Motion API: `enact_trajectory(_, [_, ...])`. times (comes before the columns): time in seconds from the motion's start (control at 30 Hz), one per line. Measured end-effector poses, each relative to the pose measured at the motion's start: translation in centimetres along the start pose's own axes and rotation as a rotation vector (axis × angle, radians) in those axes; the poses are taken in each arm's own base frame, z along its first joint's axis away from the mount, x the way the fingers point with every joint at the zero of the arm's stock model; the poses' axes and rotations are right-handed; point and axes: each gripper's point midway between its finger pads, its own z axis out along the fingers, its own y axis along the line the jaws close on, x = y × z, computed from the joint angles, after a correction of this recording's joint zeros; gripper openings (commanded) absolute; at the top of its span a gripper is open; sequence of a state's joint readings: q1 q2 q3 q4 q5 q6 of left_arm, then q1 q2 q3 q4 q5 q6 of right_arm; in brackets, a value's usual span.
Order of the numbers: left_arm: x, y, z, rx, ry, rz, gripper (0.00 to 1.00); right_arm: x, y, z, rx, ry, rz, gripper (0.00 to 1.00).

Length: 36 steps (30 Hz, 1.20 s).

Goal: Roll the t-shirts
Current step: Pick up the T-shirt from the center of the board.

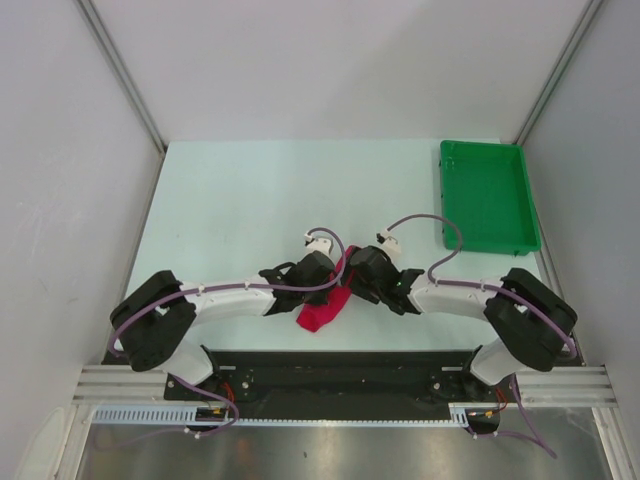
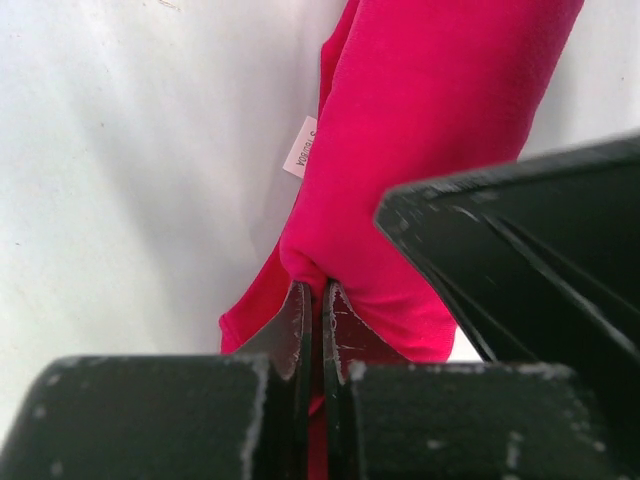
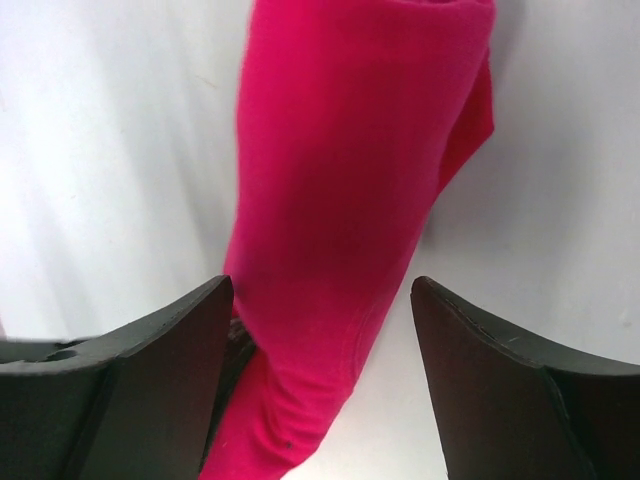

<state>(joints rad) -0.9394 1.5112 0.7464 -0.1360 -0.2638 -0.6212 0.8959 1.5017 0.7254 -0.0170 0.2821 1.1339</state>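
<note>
Pinching t-shirt (image 1: 322,312) with left tool (image 2: 317,296), right tool (image 3: 322,292) agape, green tray (image 1: 486,196) well apart.

- Top external: fixed high above and behind the near edge, it looks down and forward from afar. It takes in the whole white table (image 1: 250,190), as far as the green tray (image 1: 490,200) at the far right.
- Left wrist: looks along the left gripper (image 2: 318,312) at very close range. The crimson t-shirt (image 2: 430,130) and bare tabletop fill the frame.
- Right wrist: looks past the right gripper (image 3: 322,340), equally close and angled down at the tabletop.
- Overlap: all three views show the t-shirt. The two wrist views face it from opposite sides.
</note>
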Motion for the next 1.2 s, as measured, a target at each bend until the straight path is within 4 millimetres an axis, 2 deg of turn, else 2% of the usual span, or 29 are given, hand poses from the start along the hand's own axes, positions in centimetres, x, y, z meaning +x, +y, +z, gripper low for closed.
enact_trajectory(0.17, [0.0,0.0,0.0,0.004,-0.006,-0.006,0.01,0.4,-0.3,1.3,0.005,0.015,0.023,0.72])
enact_trajectory(0.37, [0.1,0.0,-0.1,0.021,-0.021,-0.018,0.04,0.7,0.0,2.2,-0.014,0.027,0.047,0.59])
enact_trajectory(0.43, [0.1,-0.1,-0.1,0.029,-0.027,-0.022,0.07,0.8,0.0,2.4,-0.013,0.032,0.054,0.48])
enact_trajectory(0.47, [0.1,-0.1,-0.2,0.032,-0.029,-0.026,0.11,0.8,-0.1,2.5,-0.012,0.033,0.055,0.37])
enact_trajectory(0.5, [0.1,-0.1,-0.2,0.034,-0.031,-0.030,0.16,0.8,-0.1,2.6,-0.015,0.037,0.060,0.26])
enact_trajectory(0.53, [0.1,-0.1,-0.2,0.036,-0.033,-0.033,0.31,0.8,-0.1,2.8,-0.018,0.042,0.057,0.22])
enact_trajectory(0.6, [-0.1,-0.1,-0.4,0.038,-0.037,-0.036,0.39,0.6,0.0,3.0,-0.031,0.054,0.052,0.06])
enact_trajectory(0.63, [-0.1,0.1,-0.5,0.034,-0.039,-0.041,0.46,0.6,0.0,3.0,-0.035,0.060,0.043,0.03])
enact_trajectory(0.67, [-0.2,0.2,-0.6,0.032,-0.040,-0.043,0.47,0.6,0.0,3.1,-0.041,0.065,0.031,0.00])
enact_trajectory(0.77, [-0.5,0.6,-1.6,0.025,-0.046,-0.049,0.48,0.4,0.0,3.1,-0.058,0.071,-0.023,0.00])
enact_trajectory(0.97, [-2.0,0.6,-5.0,0.052,-0.080,-0.043,0.49,-0.6,-0.1,3.3,-0.135,0.131,-0.149,0.00])
enact_trajectory(1.2, [-4.0,0.8,-8.8,0.089,-0.142,-0.036,0.50,-5.6,-3.1,3.2,-0.220,0.178,-0.274,0.00])
